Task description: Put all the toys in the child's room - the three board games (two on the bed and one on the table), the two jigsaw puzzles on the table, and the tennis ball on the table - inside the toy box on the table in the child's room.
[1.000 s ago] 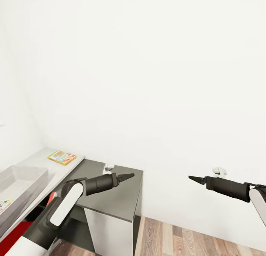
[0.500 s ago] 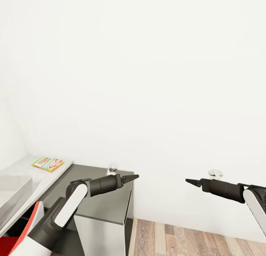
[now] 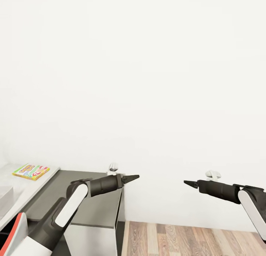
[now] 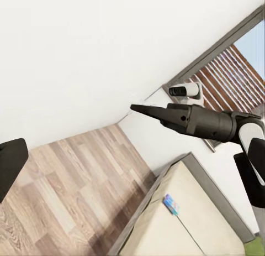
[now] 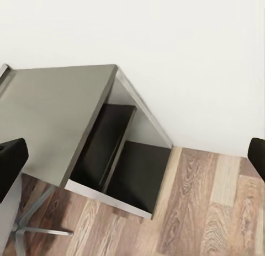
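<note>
Since a second ago the view has swung right, so the yellow-green-red board game point(image 3: 31, 171) is now seen near the picture's edge, lying flat on the pale counter point(image 3: 37, 184). Both the left gripper point(image 3: 133, 177) and right gripper point(image 3: 189, 183) appear open and empty. The left arm could clip the counter.

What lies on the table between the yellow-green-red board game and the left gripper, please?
In the head view, bare tabletop: the board game lies on the pale section of the table, then the dark grey section runs bare toward the left gripper, which hangs near the table's far edge.
</note>
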Robot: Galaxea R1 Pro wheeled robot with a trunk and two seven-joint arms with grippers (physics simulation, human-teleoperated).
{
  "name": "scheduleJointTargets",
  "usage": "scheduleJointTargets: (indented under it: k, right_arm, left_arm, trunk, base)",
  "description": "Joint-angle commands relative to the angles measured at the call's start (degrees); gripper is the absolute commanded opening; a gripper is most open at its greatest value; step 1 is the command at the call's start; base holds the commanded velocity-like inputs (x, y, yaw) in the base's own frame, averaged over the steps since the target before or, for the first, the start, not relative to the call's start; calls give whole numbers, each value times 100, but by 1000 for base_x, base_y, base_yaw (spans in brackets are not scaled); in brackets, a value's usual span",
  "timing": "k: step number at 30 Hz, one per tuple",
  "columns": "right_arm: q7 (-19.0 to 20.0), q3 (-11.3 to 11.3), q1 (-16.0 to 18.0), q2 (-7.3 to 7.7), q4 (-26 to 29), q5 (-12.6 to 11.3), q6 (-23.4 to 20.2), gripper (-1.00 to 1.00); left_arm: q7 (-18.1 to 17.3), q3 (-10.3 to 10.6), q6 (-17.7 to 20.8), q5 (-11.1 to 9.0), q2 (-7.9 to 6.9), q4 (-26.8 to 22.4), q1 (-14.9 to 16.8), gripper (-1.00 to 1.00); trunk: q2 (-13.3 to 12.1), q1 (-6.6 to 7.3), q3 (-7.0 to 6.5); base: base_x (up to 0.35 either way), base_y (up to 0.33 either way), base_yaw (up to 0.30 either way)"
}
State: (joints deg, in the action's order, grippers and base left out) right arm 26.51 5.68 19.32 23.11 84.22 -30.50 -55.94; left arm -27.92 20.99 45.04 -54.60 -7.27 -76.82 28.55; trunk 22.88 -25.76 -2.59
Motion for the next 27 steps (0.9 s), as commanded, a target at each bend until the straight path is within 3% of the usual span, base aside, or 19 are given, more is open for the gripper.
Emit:
scheduleJointTargets:
  k: [1,11,19,27]
  right_arm:
    - [46,6,4,-2,-1,37,-23,100]
    - [1,-101,2,-78,-2,41,91,100]
    - [7,-190,2,-117,0,38,521,100]
    - [12,-231,2,-127,0,37,644,100]
  left_arm:
    - [0,3,23,-21,-4,-1,2,100]
    - [4,2,22,-12,-3,69,2,100]
    - [-7,-7,27,-22,-2,363,2,100]
    - [-10,-8,30,-24,-2,468,2,100]
  trunk:
    - [4,-2,-4]
    - [4,-2,-57]
    - [4,-2,-71]
    - [4,-2,-63]
  base:
    - [0,0,-214]
    - [0,0,-172]
    - [0,0,-54]
    - [0,0,-34]
